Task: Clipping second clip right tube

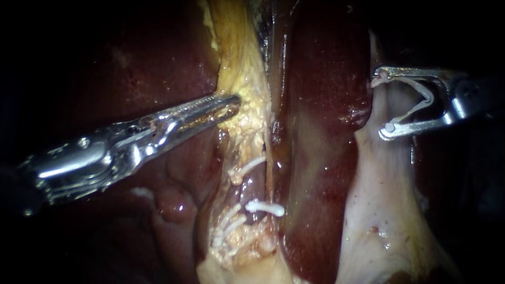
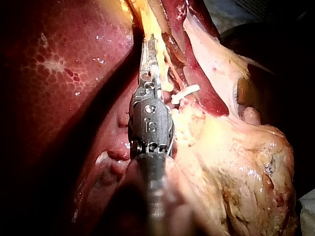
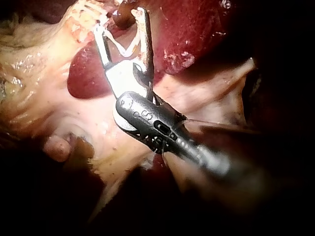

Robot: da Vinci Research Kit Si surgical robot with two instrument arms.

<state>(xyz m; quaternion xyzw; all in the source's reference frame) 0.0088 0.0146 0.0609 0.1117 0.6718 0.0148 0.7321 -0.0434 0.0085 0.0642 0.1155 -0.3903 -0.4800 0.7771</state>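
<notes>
White clips (image 1: 264,208) already sit across the fat (image 1: 244,123). My right instrument (image 1: 381,105) holds a spread clip (image 1: 427,99), unplaced; my left instrument (image 1: 234,102) pinches that fat.

Endoscope view: close in, facing the liver (image 1: 326,68). The left instrument (image 1: 229,103) enters from 9 o'clock, the right instrument (image 1: 382,104) from 3 o'clock. Each wrist view looks close along its own shaft. Left wrist and endoscope views share the placed clips (image 1: 265,208). Right wrist and endoscope views share the open clip (image 1: 430,98).
</notes>
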